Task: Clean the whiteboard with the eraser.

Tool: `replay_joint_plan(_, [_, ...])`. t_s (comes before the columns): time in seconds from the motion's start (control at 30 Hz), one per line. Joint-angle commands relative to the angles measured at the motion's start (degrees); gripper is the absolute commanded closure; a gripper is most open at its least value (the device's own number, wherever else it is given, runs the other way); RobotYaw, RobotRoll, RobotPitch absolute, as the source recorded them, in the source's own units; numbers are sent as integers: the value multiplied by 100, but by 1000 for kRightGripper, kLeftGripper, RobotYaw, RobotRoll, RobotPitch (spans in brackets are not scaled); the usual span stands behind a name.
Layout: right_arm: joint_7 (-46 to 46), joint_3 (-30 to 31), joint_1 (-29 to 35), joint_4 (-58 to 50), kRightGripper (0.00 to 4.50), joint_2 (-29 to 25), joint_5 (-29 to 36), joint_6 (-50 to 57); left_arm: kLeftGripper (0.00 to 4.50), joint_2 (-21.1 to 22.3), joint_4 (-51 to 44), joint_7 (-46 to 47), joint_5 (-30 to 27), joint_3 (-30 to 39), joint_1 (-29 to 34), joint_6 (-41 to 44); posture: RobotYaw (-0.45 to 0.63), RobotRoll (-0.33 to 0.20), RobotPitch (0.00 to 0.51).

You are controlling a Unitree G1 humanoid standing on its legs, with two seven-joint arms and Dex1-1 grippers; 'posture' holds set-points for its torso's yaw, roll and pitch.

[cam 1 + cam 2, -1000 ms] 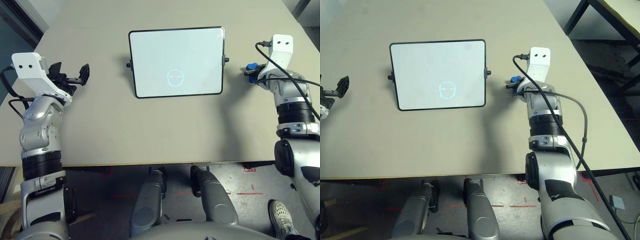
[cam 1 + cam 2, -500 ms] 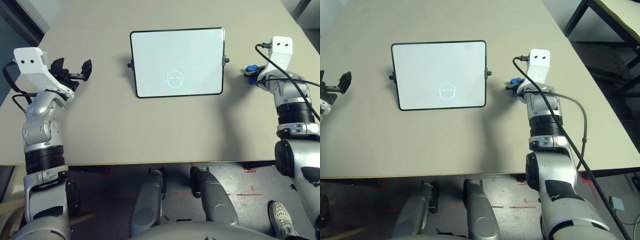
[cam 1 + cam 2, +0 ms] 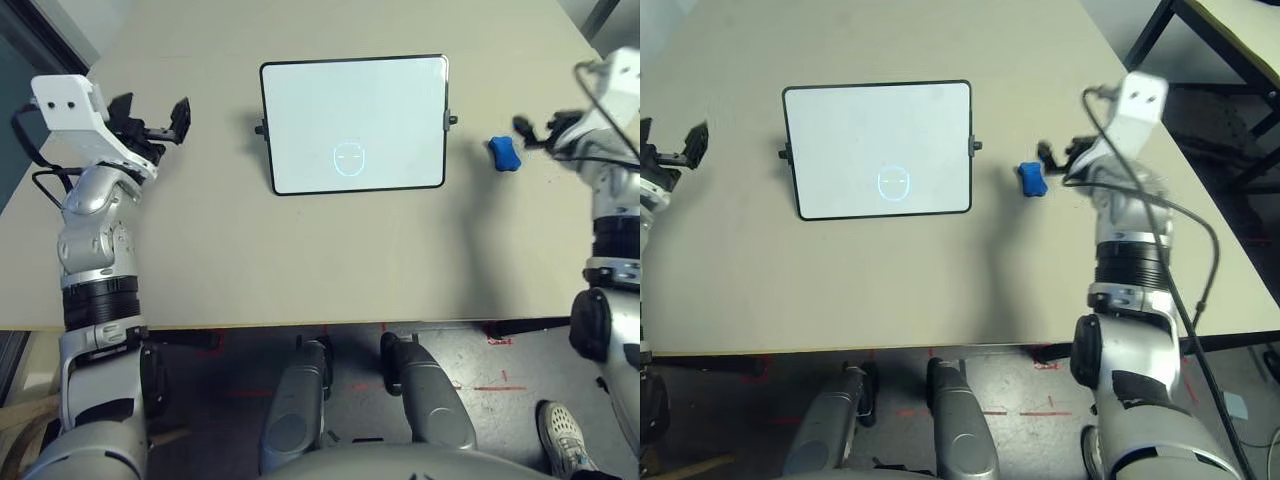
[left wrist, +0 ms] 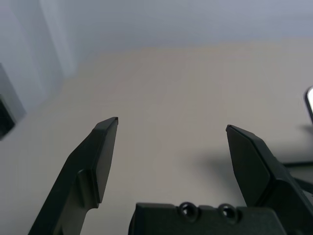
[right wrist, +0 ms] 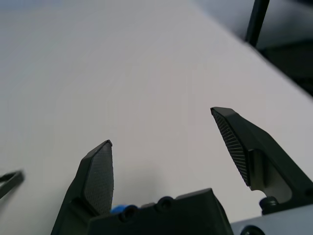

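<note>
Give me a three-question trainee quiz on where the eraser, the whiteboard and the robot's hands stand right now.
1. True or false: the right hand is shut on the eraser.
2. Where does the eraser lie? A) on the whiteboard B) on the table, between the whiteboard and the right hand C) by the left hand
3. Fill in: the board shows a faint blue ____ near its centre.

Key: 1 false, the hand is open and apart from the eraser; 2 B; 3 circle.
</note>
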Motion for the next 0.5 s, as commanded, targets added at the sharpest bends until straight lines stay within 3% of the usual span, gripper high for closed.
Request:
replay_joint_plan(0.03, [-79, -101, 54, 1080, 45, -4, 41, -1264, 0, -13, 240, 153, 263, 7, 60, -519, 75, 0, 210])
replay_joint_plan(0.27, [-176, -54, -133, 2822, 45, 153, 56, -2705, 0, -167, 809, 468, 418, 92, 272, -1275, 90, 0, 196])
replay_joint_plan(0.5, [-347, -128, -138, 3577, 45, 163, 131, -3261, 0, -423, 1195, 587, 324, 141, 572, -1586, 79, 0, 192])
